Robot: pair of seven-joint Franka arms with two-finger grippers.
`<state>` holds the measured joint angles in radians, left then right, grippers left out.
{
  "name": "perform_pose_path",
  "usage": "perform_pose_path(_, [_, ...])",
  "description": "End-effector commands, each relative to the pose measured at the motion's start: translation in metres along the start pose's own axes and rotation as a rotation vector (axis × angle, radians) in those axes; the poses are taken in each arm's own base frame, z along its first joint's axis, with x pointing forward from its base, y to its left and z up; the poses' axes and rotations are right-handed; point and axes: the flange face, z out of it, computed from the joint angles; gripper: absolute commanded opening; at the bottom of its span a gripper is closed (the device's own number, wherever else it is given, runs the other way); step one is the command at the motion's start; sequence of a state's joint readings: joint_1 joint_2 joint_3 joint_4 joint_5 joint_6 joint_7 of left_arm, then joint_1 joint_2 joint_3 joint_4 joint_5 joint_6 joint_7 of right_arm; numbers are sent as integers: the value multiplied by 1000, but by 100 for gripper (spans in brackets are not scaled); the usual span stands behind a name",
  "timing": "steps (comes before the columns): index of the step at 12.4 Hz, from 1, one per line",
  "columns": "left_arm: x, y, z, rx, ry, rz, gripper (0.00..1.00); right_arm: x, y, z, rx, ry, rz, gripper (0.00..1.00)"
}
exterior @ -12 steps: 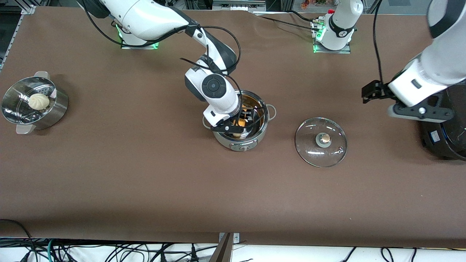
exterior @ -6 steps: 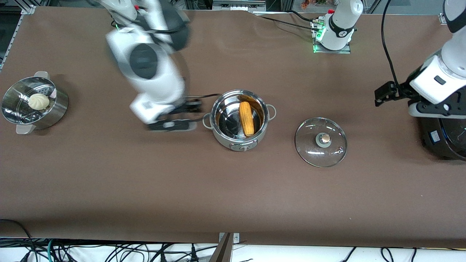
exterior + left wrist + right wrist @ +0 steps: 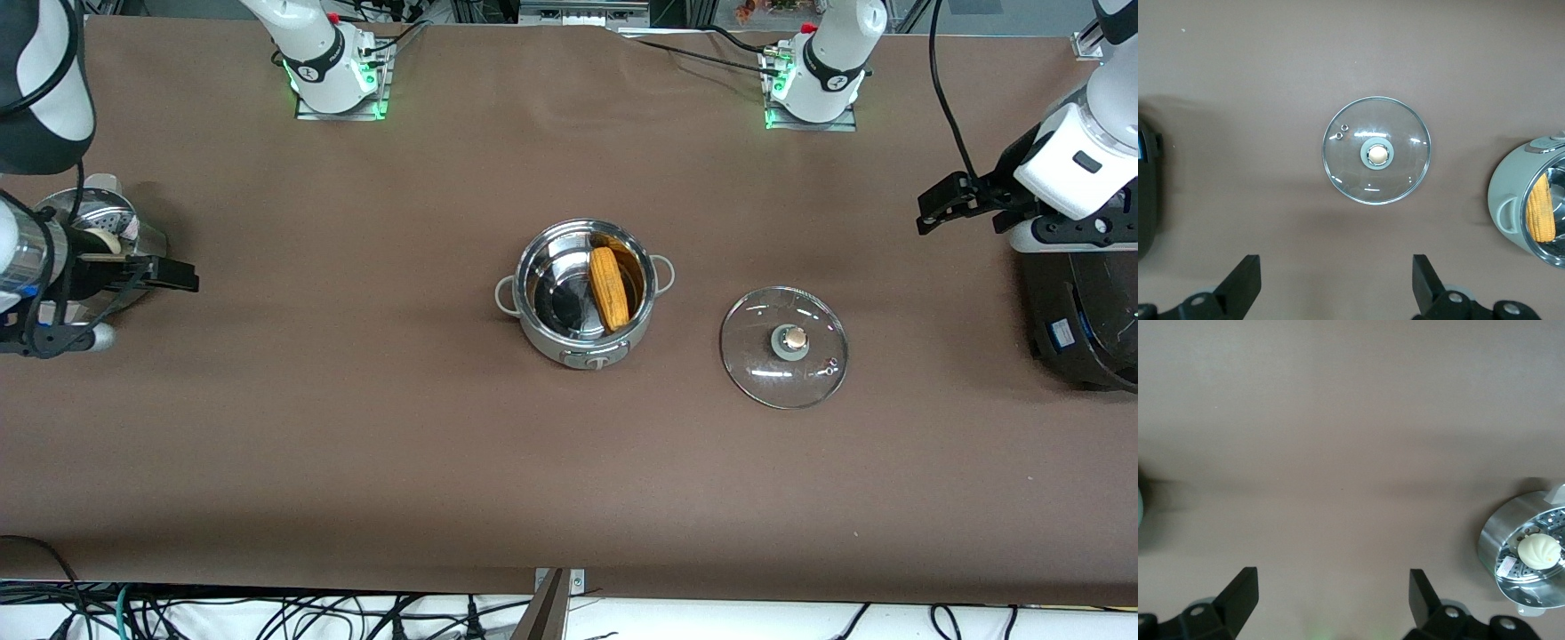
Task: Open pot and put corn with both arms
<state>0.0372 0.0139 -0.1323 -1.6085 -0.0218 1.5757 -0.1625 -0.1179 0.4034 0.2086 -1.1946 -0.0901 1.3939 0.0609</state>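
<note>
The shiny steel pot [image 3: 582,331] stands uncovered at the middle of the table. The yellow-orange corn [image 3: 610,289] lies inside it, leaning on the wall toward the left arm's end. Pot [image 3: 1508,213] and corn [image 3: 1541,213] also show in the left wrist view. The pot's glass lid [image 3: 756,356] lies flat on the table beside the pot, toward the left arm's end, and shows in the left wrist view [image 3: 1358,175]. My right gripper [image 3: 182,276] is open and empty, up beside the steamer basket [image 3: 153,246]. My left gripper [image 3: 932,212] is open and empty, up near the rice cooker [image 3: 1085,320]. Both wrist views show the jaws wide apart, the left [image 3: 1336,267] and the right [image 3: 1333,583].
The perforated steel steamer basket [image 3: 1501,550] holds a white bun [image 3: 1539,550] at the right arm's end of the table. The large black rice cooker, also in the left wrist view [image 3: 1146,193], stands at the left arm's end. Brown cloth covers the table.
My right gripper has let go of the corn in the pot, lifted out and swung to the steamer basket. My left gripper has drawn back a little toward the rice cooker.
</note>
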Motion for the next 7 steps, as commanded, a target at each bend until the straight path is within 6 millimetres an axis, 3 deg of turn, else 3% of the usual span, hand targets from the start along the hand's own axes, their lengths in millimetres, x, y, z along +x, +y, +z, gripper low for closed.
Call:
perform_pose_path(1, [-5, 4, 0, -10, 8, -22, 100, -20, 3, -25, -78, 39, 56, 100])
perform_pose_path(3, [-3, 2, 3, -8, 2, -25, 100, -59, 20, -49, -92, 100, 89, 100])
perform_pose_path(5, [0, -4, 5, 13, 1, -28, 100, -102, 19, -65, -64, 171, 95, 100])
perform_pose_path(7, [0, -4, 5, 27, 4, -26, 100, -109, 31, -42, -13, 128, 114, 100])
